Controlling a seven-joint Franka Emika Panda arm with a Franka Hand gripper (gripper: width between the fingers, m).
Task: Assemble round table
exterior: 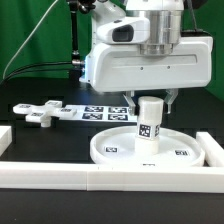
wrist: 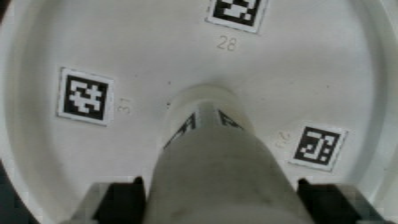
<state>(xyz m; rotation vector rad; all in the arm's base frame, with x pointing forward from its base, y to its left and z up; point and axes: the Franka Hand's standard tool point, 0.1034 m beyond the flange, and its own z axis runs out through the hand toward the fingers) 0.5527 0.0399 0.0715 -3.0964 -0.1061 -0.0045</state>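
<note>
Working the rig from afar, I saw the black desk [exterior: 40, 145] fenced by white border bars [exterior: 100, 178] along its near edge and up both sides, so free travel ended at those walls. The round disc [exterior: 112, 150] sat toward the near edge, in the exterior view's right half. Its raised rim was close to the front bar and close to the bar on the exterior view's right, leaving little room on those two sides. The marker board [exterior: 95, 112] lay flat behind the disc, toward the middle of the desk. The cross-shaped piece [exterior: 38, 114] lay near the desk's edge on the exterior view's left, just beside the board's end and well apart from the disc, with open black desk in front of it. The leg [exterior: 150, 122] stood upright at the disc's centre, well inside the rim. The hand [exterior: 150, 102] hung straight over it, with a finger [wrist: 121, 200] on each side of the leg's upper end. They pinched it. Small tags [wrist: 86, 96] showed on the disc floor around the leg's foot.
</note>
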